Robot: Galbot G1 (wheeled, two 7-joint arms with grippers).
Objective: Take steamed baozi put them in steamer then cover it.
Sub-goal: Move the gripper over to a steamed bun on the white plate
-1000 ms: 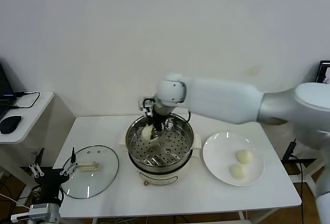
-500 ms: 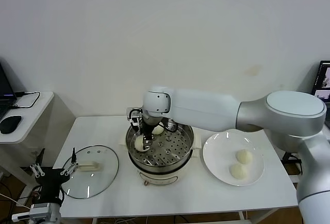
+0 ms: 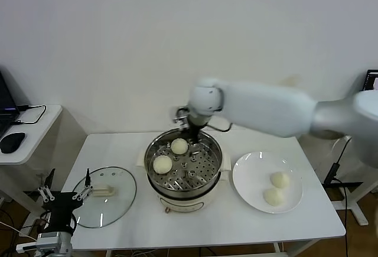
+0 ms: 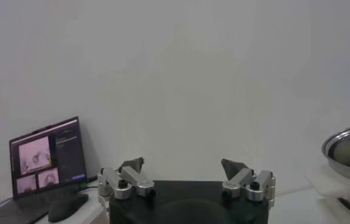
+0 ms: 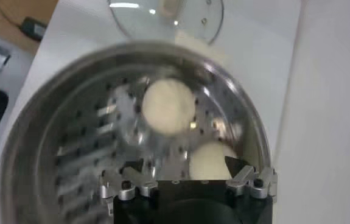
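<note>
The steamer stands mid-table with two steamed baozi on its perforated floor, one toward the back and one at the left. Two more baozi lie on the white plate to the right. My right gripper hovers over the steamer's far rim, open and empty. In the right wrist view my right gripper looks down on both baozi in the steamer. My left gripper waits open off the table's left front corner.
The glass lid with a cream handle lies flat on the table left of the steamer. A side desk with a mouse and laptop stands farther left. The wall runs close behind the table.
My right gripper opened and let go of a baozi at the left of the steamer floor, then lifted and drew back to the right over the far rim. The left arm stayed put.
</note>
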